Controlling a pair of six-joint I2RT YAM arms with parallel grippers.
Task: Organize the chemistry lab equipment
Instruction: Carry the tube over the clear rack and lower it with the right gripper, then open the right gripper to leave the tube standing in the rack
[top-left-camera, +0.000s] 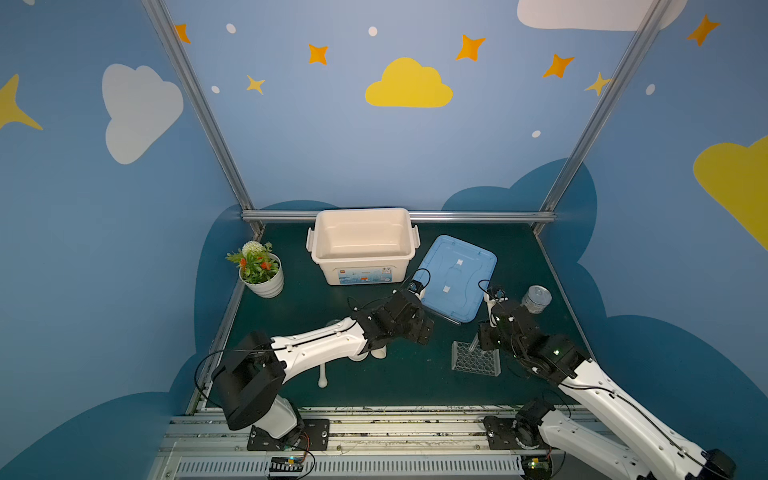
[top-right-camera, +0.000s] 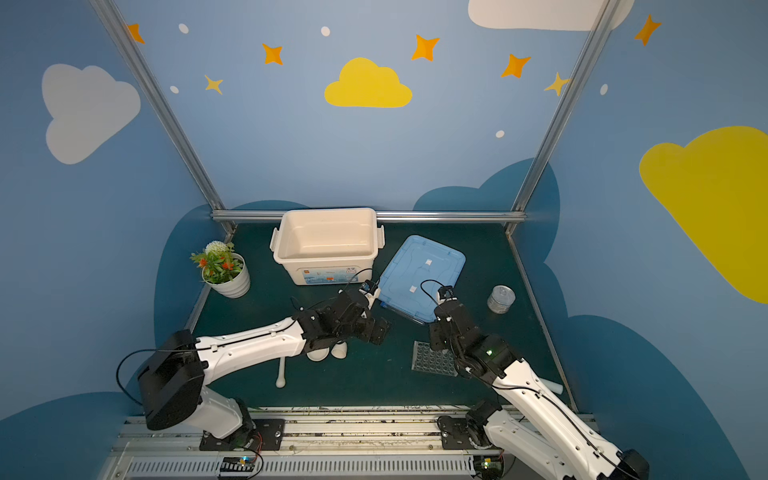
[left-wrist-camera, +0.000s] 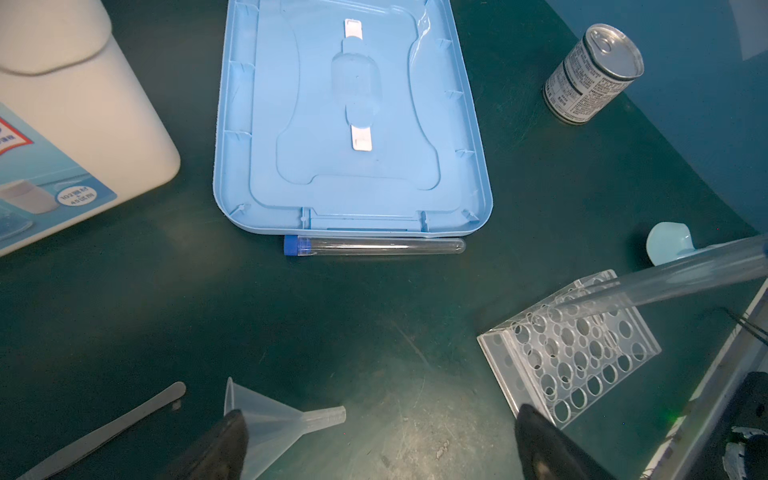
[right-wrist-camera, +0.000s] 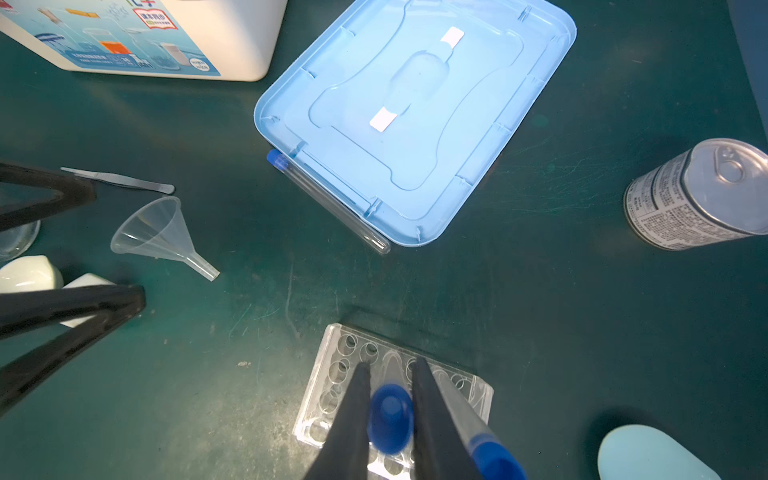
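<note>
The right gripper (right-wrist-camera: 390, 368) is seen clenched on the blue cap of a held test tube (right-wrist-camera: 390, 417), whose lower end is set into a hole of the clear rack (top-left-camera: 476, 359). The rack is placed toward the front edge of the table (top-left-camera: 415, 382), right of its middle. A second test tube (right-wrist-camera: 469, 419) is stood in the rack just beside the held one. A third test tube (left-wrist-camera: 374, 245) is laid flat against the front edge of the blue lid (left-wrist-camera: 353, 104), which is set right of the white bin (top-left-camera: 361, 274) at the back edge.

The left gripper (left-wrist-camera: 380, 413) is held released, with its jaws spread wide and nothing between them, above the middle of the table. The clear funnel (right-wrist-camera: 153, 232) is laid on its side close below it, partly covered by one finger in the left wrist view, and the metal tweezers (right-wrist-camera: 120, 180) are laid just beyond the funnel. Two white vessels (top-right-camera: 318, 354) are partly hidden under the left arm, and the pestle (top-left-camera: 323, 376) is laid near the front edge, left of the middle.

A can (left-wrist-camera: 594, 75) is stood near the right edge, a pale blue scoop (left-wrist-camera: 669, 245) is laid near the rack, and a potted plant (top-left-camera: 259, 270) is stood at the back left corner
</note>
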